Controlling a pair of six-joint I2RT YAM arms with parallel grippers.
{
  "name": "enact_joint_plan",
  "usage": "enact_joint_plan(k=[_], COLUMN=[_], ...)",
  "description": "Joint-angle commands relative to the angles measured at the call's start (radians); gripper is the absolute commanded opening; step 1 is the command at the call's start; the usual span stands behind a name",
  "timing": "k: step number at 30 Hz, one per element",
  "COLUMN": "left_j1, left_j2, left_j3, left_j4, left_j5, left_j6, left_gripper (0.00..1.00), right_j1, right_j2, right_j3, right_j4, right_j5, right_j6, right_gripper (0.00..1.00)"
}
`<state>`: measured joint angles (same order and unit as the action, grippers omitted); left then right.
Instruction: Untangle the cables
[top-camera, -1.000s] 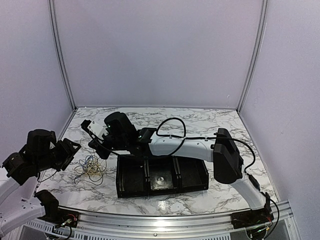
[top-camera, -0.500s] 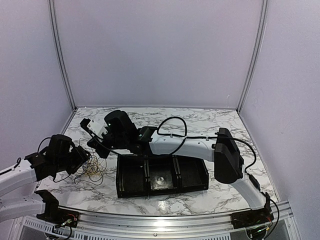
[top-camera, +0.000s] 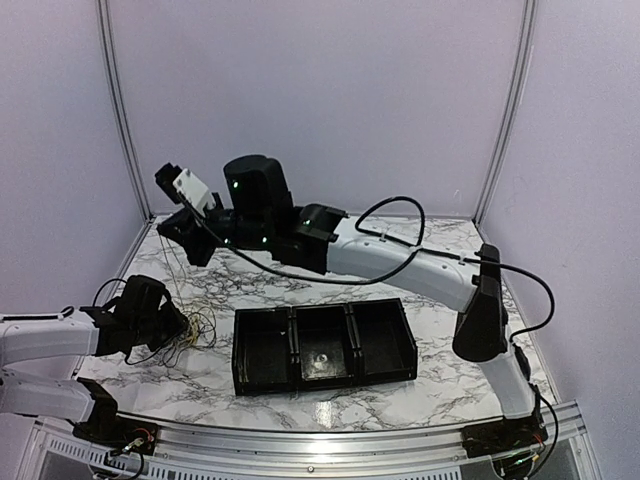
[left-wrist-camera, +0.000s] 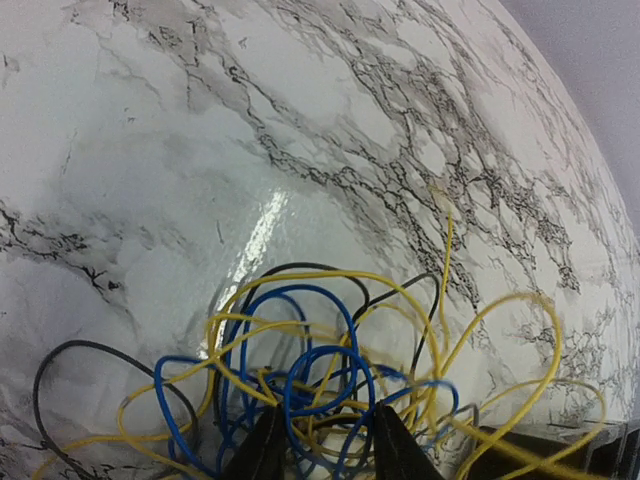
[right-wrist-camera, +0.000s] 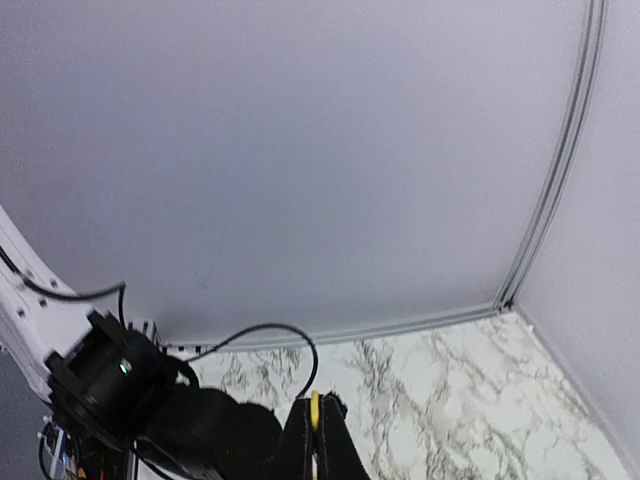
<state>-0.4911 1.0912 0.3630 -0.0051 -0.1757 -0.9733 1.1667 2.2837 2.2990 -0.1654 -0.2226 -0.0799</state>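
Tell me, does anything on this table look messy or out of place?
Yes: the wires lie in a knotted heap of yellow, blue and black loops beside the tray, and the raised right gripper pinches one yellow strand.

Table (top-camera: 455, 365): carries everything below. Tray (top-camera: 270, 382): sits on it at the centre, toward the near edge, three compartments side by side from left to right. Cables (top-camera: 195, 325): lie tangled on the table just left of the tray, toward the near left. Left gripper (top-camera: 172, 322): sits low at the left edge of the tangle, strands between its fingers. Right gripper (top-camera: 183, 215): hangs well above the table, behind and above the tangle, at the end of the right arm (top-camera: 400, 265) crossing from the near right corner, behind the tray. Strand (right-wrist-camera: 315, 408): sits between the right gripper's fingers, running down from there to the tangle.
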Motion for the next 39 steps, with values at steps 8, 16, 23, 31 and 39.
enact_joint_plan(k=[8, 16, 23, 31, 39], left_j1=[0.000, 0.000, 0.000, 0.000, 0.000], left_j2=[-0.028, -0.075, -0.192, -0.332, -0.286], left_j3=[-0.150, -0.168, -0.101, 0.077, 0.275], left_j4=[-0.004, -0.048, -0.133, -0.306, -0.367], left_j5=[-0.006, -0.015, -0.020, -0.082, -0.123], left_j6=[0.004, -0.001, 0.030, 0.084, 0.221], left_gripper=[0.29, 0.29, 0.48, 0.68, 0.70], right_j1=[0.004, -0.005, -0.105, -0.237, -0.279], right_j2=[-0.246, -0.371, -0.513, -0.776, -0.930], right_j3=[0.214, 0.150, -0.063, -0.457, -0.693], right_j4=[0.151, 0.109, 0.055, 0.036, -0.021], right_j5=[0.047, 0.099, 0.088, 0.054, 0.095], right_j6=[-0.085, -0.181, -0.152, -0.191, -0.156], right_gripper=[0.00, 0.00, 0.00, 0.00, 0.00])
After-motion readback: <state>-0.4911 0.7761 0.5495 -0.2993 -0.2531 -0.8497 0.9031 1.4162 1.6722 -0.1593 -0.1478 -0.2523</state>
